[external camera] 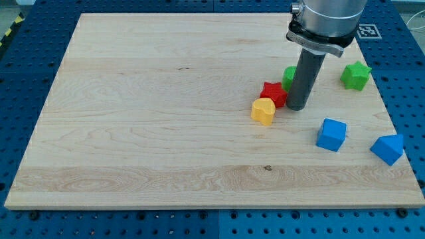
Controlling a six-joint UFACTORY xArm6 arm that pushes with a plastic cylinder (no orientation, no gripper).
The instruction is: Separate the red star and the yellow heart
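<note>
The red star [273, 93] lies right of the board's middle, touching the yellow heart [263, 111], which sits just below and to its left. My tip [295, 107] is down on the board right beside the red star's right edge, touching it or nearly so. The rod hides most of a green block [289, 76] just above the star.
A green star [356, 76] lies near the board's right edge. A blue cube [331, 135] and a second blue block [388, 148] lie at the lower right. The wooden board [166, 99] rests on a blue perforated table.
</note>
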